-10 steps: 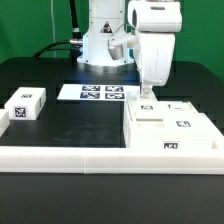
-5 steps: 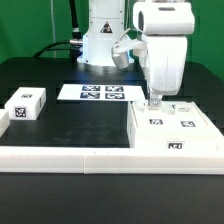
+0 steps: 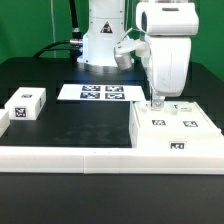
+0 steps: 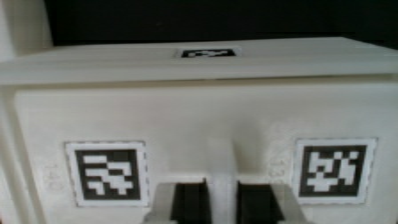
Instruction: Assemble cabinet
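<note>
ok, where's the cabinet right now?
The cabinet sits on the exterior view's right, against the white rail at the near edge, under the gripper; the marker board lies behind it toward that view's left.

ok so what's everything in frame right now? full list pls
cabinet: 1, white with black-and-white tags, on the table at the exterior view's right
small block: 1, white with tags, on the table at the exterior view's left
marker board: 1, white with several tags, flat on the table in front of the arm's base
border strip: 1, white, along the table's near edge
table: 1, black, under everything
arm: 1, white, base at the back centre, reaching over the cabinet
gripper: 1, dark fingers, down at the cabinet's top; open or shut not clear
</note>
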`<action>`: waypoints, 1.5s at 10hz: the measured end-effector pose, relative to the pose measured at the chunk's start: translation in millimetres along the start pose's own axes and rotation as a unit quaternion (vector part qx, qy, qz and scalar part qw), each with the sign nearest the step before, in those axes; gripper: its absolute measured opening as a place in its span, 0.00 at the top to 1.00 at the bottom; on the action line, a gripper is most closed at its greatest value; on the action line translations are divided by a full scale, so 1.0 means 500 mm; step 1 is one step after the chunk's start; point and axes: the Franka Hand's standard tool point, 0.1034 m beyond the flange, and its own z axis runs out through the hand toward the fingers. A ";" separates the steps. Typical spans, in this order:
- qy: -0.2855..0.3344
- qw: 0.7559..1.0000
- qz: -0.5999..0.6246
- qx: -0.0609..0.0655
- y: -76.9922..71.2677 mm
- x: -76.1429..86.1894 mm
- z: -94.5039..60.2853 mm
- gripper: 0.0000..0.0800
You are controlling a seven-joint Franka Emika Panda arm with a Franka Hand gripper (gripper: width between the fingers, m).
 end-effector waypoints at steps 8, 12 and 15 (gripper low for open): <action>0.000 1.000 0.001 0.000 -0.003 0.000 -0.001 0.00; -0.012 0.992 0.122 -0.003 -0.113 -0.001 -0.049 0.00; -0.011 0.979 0.205 -0.003 -0.112 0.000 -0.048 0.00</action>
